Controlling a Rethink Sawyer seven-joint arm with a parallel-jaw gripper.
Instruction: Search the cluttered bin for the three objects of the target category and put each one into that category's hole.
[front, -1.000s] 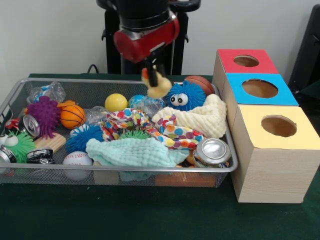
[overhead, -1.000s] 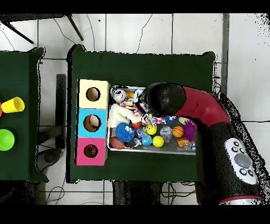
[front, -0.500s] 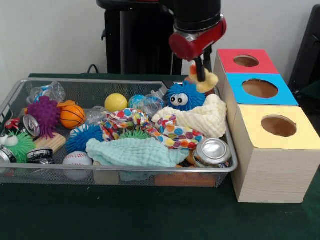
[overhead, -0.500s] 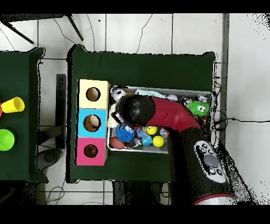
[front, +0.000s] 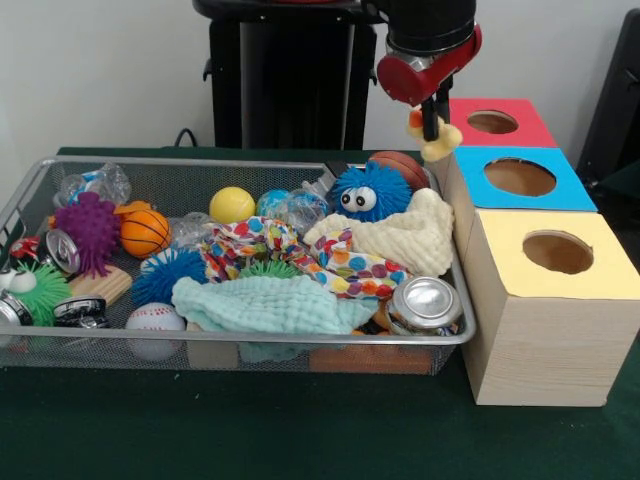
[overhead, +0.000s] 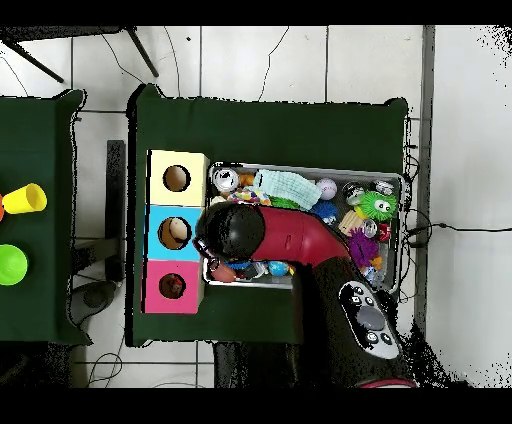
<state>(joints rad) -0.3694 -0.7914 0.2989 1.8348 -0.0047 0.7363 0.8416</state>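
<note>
My gripper (front: 432, 128) is shut on a small yellow and orange soft toy (front: 440, 148), which hangs in the air just past the right end of the wire bin (front: 250, 340). It hovers at the left edge of the row of boxes, between the red box (front: 470, 112) and the blue box (front: 565, 185), above their tops. The yellow box (front: 520, 290) stands nearest the camera. In the overhead view the arm (overhead: 235, 232) covers the bin's left part and hides the gripper and toy; the blue box's hole (overhead: 175, 232) lies just left of it.
The bin holds a blue furry ball with eyes (front: 370, 192), a cream cloth (front: 400, 235), a teal cloth (front: 265, 305), a dotted cloth (front: 340, 265), a can (front: 427, 300), a small basketball (front: 145, 232), a yellow ball (front: 232, 204) and spiky balls. Two cups (overhead: 22, 200) sit on a side table.
The gripper has carried the yellow toy from over the bin's middle to the right and toward the back, ending beside the red and blue boxes. The bin's contents have not moved.
</note>
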